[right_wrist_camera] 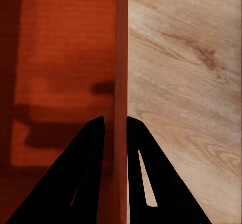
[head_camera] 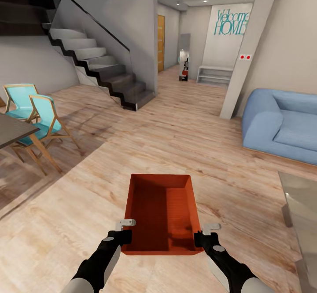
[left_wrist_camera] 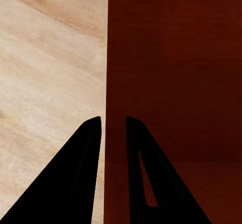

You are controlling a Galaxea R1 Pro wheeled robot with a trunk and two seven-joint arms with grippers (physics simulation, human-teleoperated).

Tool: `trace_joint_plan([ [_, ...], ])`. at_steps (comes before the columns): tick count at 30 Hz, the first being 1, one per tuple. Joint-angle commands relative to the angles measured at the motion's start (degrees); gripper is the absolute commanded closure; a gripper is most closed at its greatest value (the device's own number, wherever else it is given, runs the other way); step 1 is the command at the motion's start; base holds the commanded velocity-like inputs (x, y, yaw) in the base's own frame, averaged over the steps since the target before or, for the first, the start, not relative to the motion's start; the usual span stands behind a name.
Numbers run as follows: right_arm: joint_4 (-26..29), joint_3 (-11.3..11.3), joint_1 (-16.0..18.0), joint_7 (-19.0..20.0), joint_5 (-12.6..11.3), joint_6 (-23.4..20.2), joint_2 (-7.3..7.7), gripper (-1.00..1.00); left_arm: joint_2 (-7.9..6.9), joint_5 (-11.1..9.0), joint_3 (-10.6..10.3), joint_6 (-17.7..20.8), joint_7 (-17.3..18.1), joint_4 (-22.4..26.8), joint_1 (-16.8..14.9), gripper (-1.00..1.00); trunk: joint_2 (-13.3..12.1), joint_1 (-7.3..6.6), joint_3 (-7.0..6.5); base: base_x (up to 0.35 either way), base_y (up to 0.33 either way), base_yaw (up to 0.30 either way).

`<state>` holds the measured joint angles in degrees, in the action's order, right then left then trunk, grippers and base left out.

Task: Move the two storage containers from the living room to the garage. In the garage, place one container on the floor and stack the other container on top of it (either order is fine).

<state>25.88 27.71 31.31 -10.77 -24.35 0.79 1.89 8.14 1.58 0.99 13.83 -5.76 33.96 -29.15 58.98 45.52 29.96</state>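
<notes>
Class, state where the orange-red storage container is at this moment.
In the head view, the storage container is low and central, held above the wood-plank floor between the left gripper and right gripper.

The head view looks forward and down over a wood-plank floor (head_camera: 176,134) toward a staircase (head_camera: 101,64). Each wrist view looks closely along its fingers at one container (head_camera: 161,214) wall; all three share container and floor.
</notes>
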Motion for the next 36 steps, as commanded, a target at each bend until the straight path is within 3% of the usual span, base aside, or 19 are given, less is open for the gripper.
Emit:
trace_joint_plan([
  [1, 0.13, 0.15, 0.07, -0.13, -0.61, 0.09, 2.41, 1.0, -0.05, -0.44, -0.07, 0.32, 1.55, 0.14, -0.02, 1.0, 0.04, 0.03, 0.05, 0.301, 0.0, 0.0],
  [29, 0.13, 0.15, 0.07, -0.13, -0.61, 0.07, 2.33, 1.0, -0.06, -0.44, -0.09, 0.32, 1.55, 0.14, -0.02, 1.0, 0.04, 0.03, 0.05, 0.268, 0.0, -0.001],
  [36, 0.13, 0.15, 0.07, -0.13, -0.61, -0.07, 2.24, 1.0, -0.05, -0.44, -0.06, 0.32, 1.58, 0.14, -0.03, 1.0, 0.04, 0.03, 0.05, 0.234, 0.0, -0.199],
])
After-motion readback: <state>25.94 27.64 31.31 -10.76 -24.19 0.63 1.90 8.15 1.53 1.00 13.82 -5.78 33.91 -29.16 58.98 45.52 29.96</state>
